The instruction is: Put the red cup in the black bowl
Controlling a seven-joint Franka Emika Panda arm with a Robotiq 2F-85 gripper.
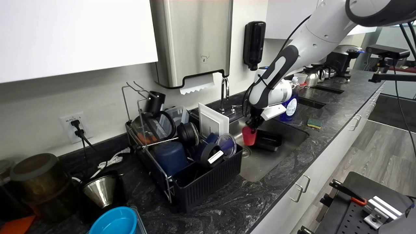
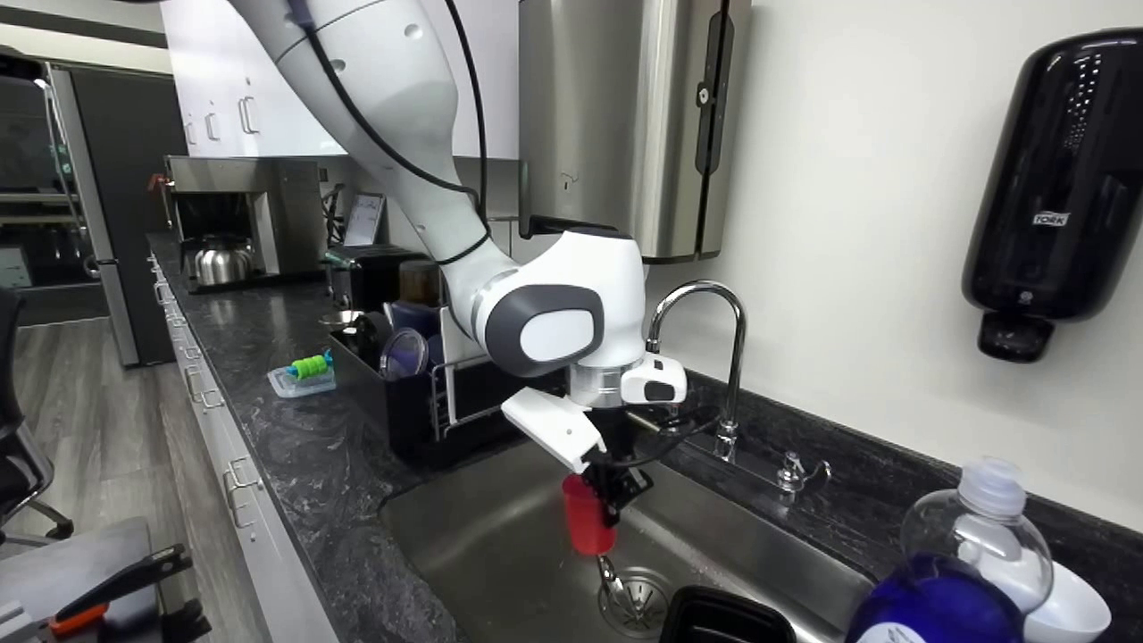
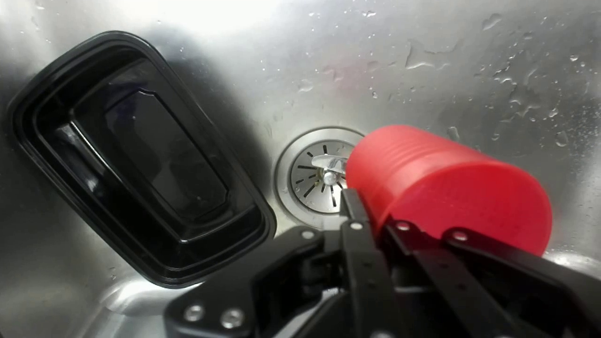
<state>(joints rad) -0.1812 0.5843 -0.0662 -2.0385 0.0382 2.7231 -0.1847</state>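
The red cup (image 3: 450, 188) hangs tilted in my gripper (image 3: 375, 218), above the sink floor beside the drain. My gripper is shut on the cup's wall, with one finger outside and the other at the cup's open side; that second fingertip is hard to see. The cup also shows in both exterior views (image 1: 249, 136) (image 2: 588, 516), under the gripper (image 1: 253, 125) (image 2: 618, 491). The black bowl (image 3: 159, 150), a low rectangular black container, lies on the sink floor, left of the cup in the wrist view. It shows partly in both exterior views (image 1: 268, 140) (image 2: 725, 621).
The steel sink (image 2: 500, 482) has a drain (image 3: 314, 197) with a shiny metal piece at it. A full dish rack (image 1: 208, 182) stands beside the sink. A faucet (image 2: 737, 348) rises behind it. A blue soap bottle (image 1: 290, 105) and a sponge (image 1: 314, 123) stand on the counter.
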